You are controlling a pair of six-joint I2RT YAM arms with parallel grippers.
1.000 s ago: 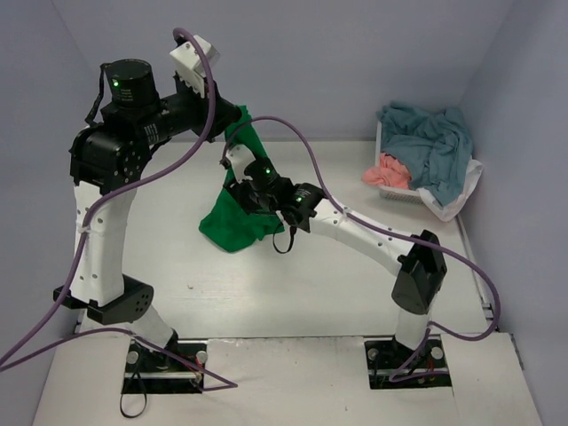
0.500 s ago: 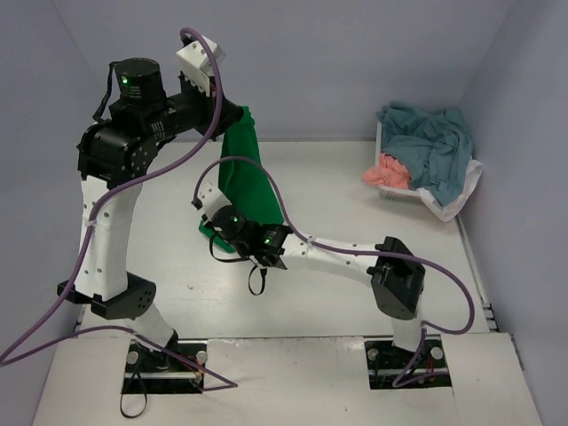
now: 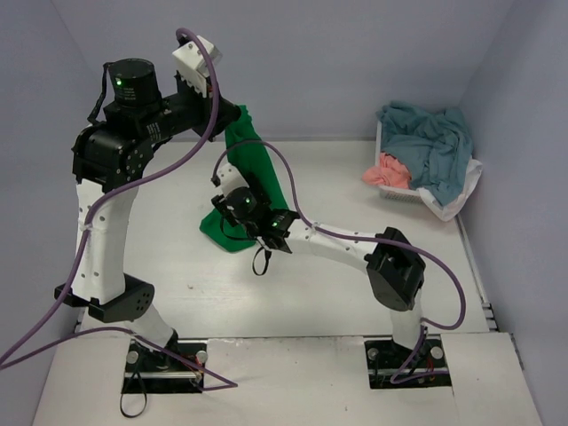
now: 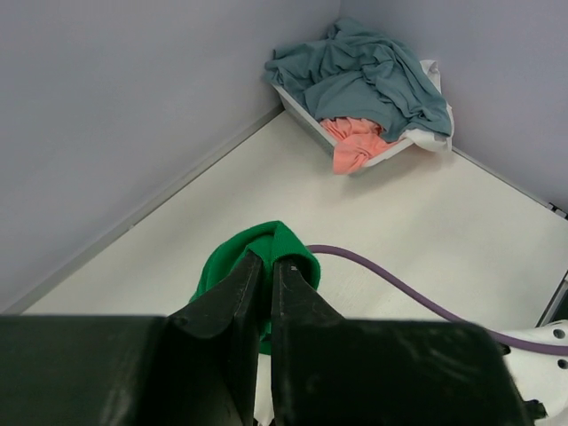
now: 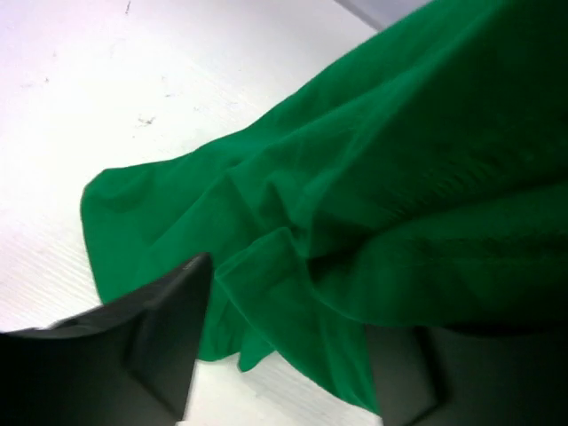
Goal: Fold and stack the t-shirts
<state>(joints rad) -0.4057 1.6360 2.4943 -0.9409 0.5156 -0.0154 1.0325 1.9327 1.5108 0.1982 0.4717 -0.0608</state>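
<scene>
With the left gripper clamped on the bright green cloth t-shirt, which hung down onto the white table, the right gripper, jaws apart around its lower folds, probably needed one clean hem corner, not a bunch.

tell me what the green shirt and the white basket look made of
The green t-shirt looks like soft knit cloth, probably cotton jersey, with a matte finish: it drapes in loose folds and hangs limp. The white basket is likely rigid plastic with a mesh-like wall, though it is too small in view to be sure.
</scene>
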